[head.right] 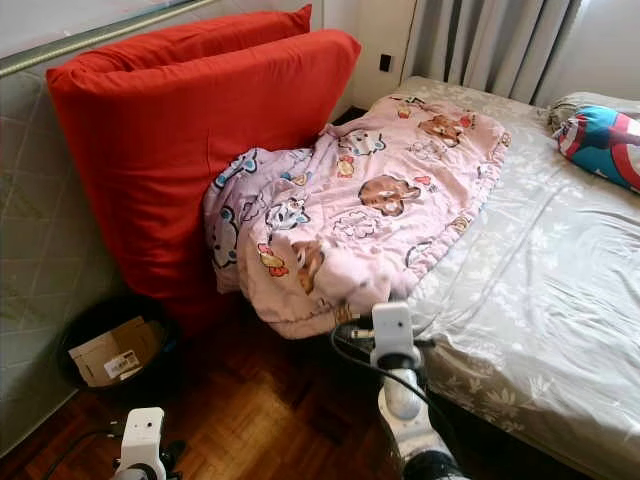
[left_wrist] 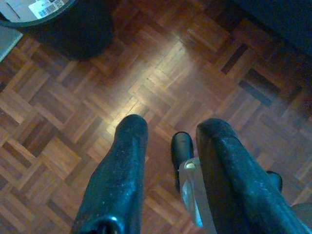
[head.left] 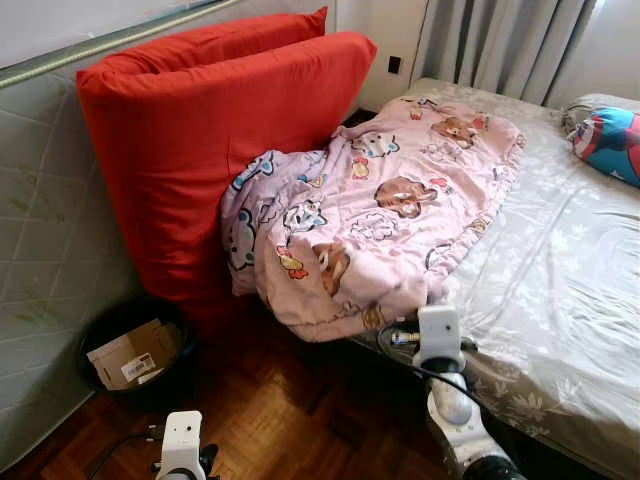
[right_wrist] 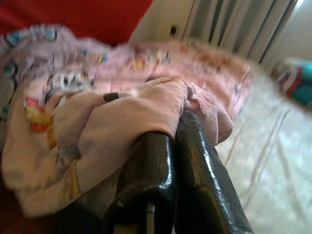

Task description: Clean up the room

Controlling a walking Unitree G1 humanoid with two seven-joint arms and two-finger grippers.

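- The right gripper [right_wrist: 170,131] pinches the edge of the pink blanket [head.left: 380,210], which hangs off the bed [head.left: 570,300].
- Pull it up slowly (it may slip).
- The left gripper [left_wrist: 170,141] is spread, low over the floor [left_wrist: 161,63].

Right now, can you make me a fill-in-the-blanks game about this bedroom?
1. The right gripper is pinching the edge of the pink ____.
2. The big mattress leaning on the wall is ____.
3. The cardboard box sits inside a black ____.
4. The left gripper hangs above the wooden ____.

Missing words: blanket; red; bin; floor
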